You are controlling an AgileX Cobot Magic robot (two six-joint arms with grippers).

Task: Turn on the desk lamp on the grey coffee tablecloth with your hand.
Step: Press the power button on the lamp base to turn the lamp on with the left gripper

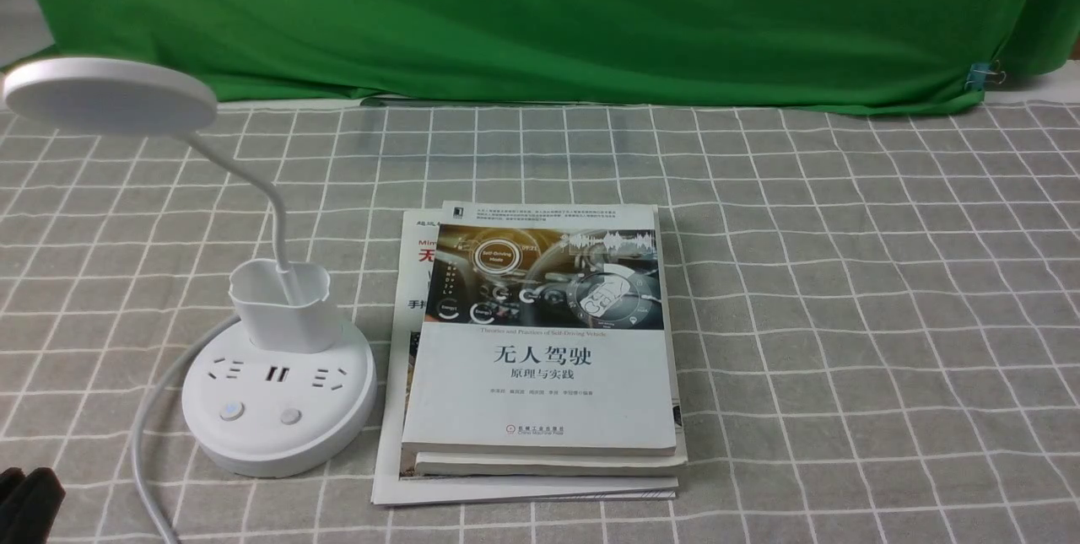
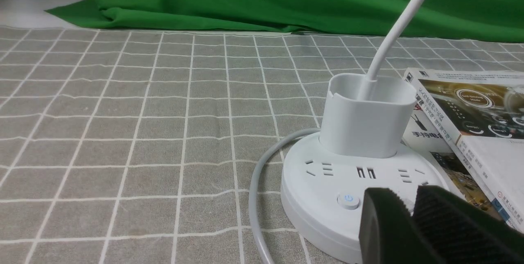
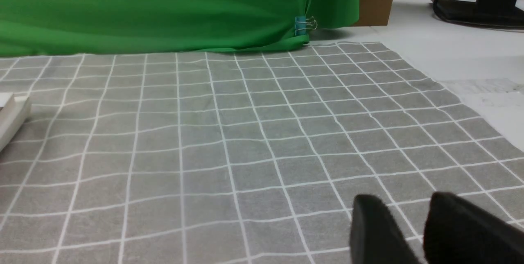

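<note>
White plastic, the desk lamp stood at the lower left of the front view on the grey coffee tablecloth. The left gripper, jaws clenched on nothing, hovered well short of the base's power button, probably to prod it. The right gripper was partly open.

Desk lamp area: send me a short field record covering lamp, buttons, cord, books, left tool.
lamp: desk lamp upright on the grey coffee tablecloth
buttons: two on the base front, power button uncovered
cord: grey cord curving round the base's left side
books: stack of books beside base, on its right
left tool: left tool shut, low, short of the base
</note>
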